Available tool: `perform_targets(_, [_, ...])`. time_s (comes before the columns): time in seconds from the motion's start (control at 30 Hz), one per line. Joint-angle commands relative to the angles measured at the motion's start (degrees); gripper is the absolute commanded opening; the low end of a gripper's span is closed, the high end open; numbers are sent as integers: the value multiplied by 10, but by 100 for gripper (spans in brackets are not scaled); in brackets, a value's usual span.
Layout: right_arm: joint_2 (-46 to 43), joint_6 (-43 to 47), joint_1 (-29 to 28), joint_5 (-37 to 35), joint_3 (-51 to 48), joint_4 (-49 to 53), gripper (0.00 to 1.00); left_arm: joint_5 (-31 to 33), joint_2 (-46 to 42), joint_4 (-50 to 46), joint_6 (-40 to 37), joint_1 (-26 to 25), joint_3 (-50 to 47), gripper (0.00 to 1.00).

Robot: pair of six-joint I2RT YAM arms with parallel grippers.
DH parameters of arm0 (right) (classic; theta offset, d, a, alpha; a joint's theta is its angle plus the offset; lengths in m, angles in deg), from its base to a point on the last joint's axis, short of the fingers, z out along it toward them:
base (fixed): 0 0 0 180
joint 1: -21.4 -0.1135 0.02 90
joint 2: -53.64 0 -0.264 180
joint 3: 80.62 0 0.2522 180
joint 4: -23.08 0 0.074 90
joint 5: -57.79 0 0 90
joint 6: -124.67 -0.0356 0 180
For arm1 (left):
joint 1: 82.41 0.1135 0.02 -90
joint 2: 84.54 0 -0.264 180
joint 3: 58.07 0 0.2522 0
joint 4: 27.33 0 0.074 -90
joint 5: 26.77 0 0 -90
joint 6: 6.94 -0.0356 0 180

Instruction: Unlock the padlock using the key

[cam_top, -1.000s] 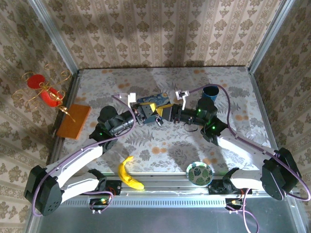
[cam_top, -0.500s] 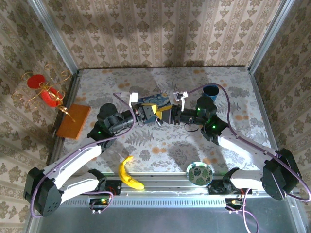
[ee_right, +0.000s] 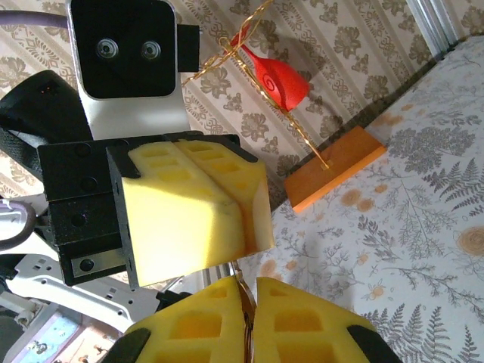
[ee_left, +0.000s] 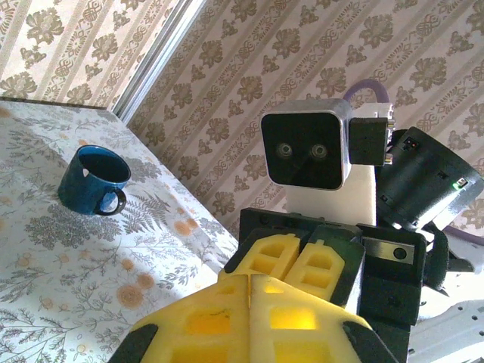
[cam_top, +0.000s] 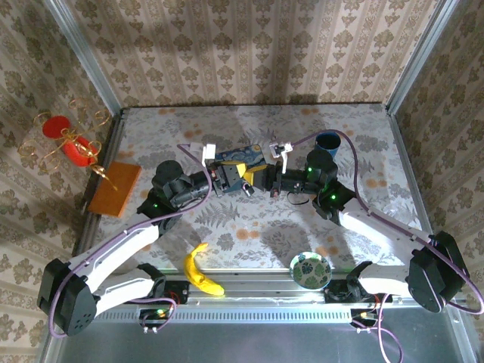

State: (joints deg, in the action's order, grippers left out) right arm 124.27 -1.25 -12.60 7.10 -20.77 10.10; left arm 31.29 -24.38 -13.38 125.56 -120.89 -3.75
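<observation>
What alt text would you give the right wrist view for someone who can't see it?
The right claw, yellow and shut on a thin metal piece, faces the left claw, also shut, close in front. Behind them: a red ornament on a wooden base, a floral table and patterned wallpaper.

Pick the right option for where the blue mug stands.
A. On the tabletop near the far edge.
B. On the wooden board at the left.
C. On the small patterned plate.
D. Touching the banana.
A: the blue mug stands on the tabletop toward the far edge, well away from the banana, the wooden board and the small plate.
</observation>
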Motion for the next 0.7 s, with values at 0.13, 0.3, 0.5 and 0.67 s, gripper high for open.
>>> perform_targets(0.13, [-10, 14, -2, 6, 8, 2, 12, 0, -6, 22, 7, 9, 10, 0])
perform_targets(0.3, [-17, 16, -2, -1, 5, 7, 15, -3, -5, 24, 9, 10, 9, 0])
perform_targets(0.5, [-22, 17, -2, -4, 4, 8, 19, 1, -6, 26, 9, 10, 5, 0])
perform_targets(0.67, [-26, 20, -2, -4, 3, 13, 10, 2, -6, 29, 10, 12, 4, 0])
